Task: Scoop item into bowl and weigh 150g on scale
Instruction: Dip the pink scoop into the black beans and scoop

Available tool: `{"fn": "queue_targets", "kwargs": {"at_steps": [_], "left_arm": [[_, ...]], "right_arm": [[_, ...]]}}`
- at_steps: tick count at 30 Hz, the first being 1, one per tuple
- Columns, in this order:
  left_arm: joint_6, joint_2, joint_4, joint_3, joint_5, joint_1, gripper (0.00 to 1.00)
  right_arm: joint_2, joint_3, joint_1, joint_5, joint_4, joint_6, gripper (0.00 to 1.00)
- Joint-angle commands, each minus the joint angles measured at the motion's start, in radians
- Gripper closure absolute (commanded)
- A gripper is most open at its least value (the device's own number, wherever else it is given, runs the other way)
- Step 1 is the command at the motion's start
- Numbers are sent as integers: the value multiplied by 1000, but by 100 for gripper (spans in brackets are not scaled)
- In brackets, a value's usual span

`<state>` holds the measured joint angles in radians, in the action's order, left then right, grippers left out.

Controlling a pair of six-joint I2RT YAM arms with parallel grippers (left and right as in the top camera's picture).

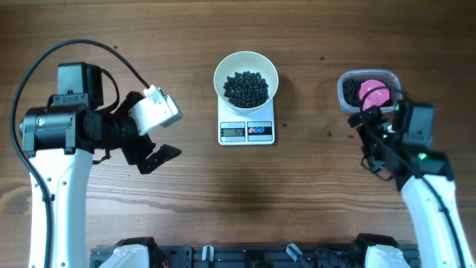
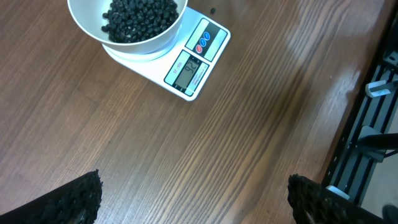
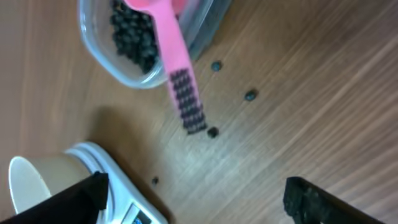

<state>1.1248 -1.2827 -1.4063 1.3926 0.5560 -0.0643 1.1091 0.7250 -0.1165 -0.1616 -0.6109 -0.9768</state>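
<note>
The white bowl (image 1: 246,74) stands on the scale (image 1: 246,131), holding a heap of the black beads (image 1: 246,88). In the left wrist view the bowl (image 2: 127,38) and the scale (image 2: 196,62) lie far ahead of my open left gripper (image 2: 196,205), which holds nothing. My left gripper (image 1: 167,134) hovers left of the scale. My right gripper (image 1: 370,141) sits just in front of the clear tub (image 1: 367,89). It (image 3: 196,199) is open and empty. The pink scoop (image 3: 171,43) rests in the tub (image 3: 134,71), its black-gripped handle sticking out toward me.
Three loose beads (image 3: 216,66) lie on the wood near the scoop handle, and another (image 3: 155,181) lies beside the scale (image 3: 115,180). The bowl's rim (image 3: 28,180) shows at the lower left. A black rail (image 2: 373,112) runs along the table's front edge.
</note>
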Motion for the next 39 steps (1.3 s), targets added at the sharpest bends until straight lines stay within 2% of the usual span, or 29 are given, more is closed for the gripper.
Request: {"fn": "queue_targets", "kwargs": {"at_steps": [1,9,15,18,25,31,34,39], "left_arm": [[20,11,-1,19,22,-4,0],[20,11,-1,19,22,-4,0],[20,11,-1,19,22,-4,0],[20,11,-1,19,22,-4,0],[20,11,-1,19,22,-4,0],[20,11,-1,19,22,-4,0],[20,11,-1,19,22,-4,0],[20,11,-1,19,22,-4,0]], "right_arm": [[-6,-129,4,-29,146,-74,8],[35,-166,4,48,338,-108,19],[92,-166,4,74,399,-153,24],[127,-166,4,72,427,-160,35],[177,-166,4,100,510,-224,44],[177,-166,4,116,513,-231,59],[177,-166,4,116,517,-232,73],[177,-166,4,101,517,-231,80]]}}
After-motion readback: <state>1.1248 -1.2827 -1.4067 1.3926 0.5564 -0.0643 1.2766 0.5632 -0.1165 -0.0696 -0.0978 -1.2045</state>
